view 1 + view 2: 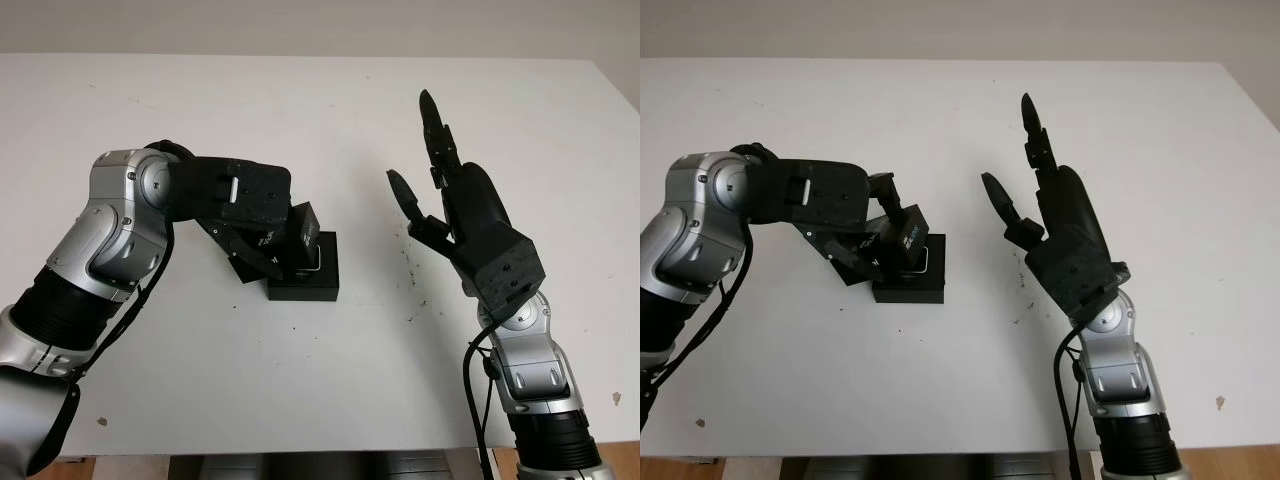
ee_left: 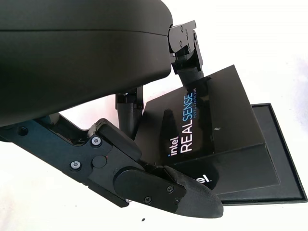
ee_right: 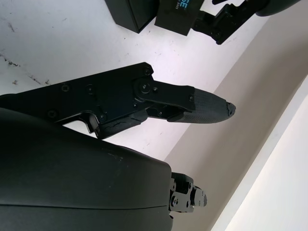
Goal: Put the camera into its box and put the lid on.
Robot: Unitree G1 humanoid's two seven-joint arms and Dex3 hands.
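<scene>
A black lid (image 2: pixel 211 125) printed "intel REALSENSE" is gripped by my left hand (image 1: pixel 270 245), one finger (image 2: pixel 163 190) under its near edge and others at its far edge. It hangs tilted, its lower edge over the left side of the flat black box base (image 1: pixel 312 283), which lies on the table's middle. A thin silvery edge (image 1: pixel 318 260) shows in the base beside the lid; what it belongs to I cannot tell. To the right of the box, my right hand (image 1: pixel 415 170) is held up above the table, open, its fingers (image 3: pixel 207 108) pointing away from me.
The white table (image 1: pixel 300 400) reaches to its far edge at the top and its front edge near my arms. Small dark specks (image 1: pixel 412 265) mark the surface between the box and my right hand.
</scene>
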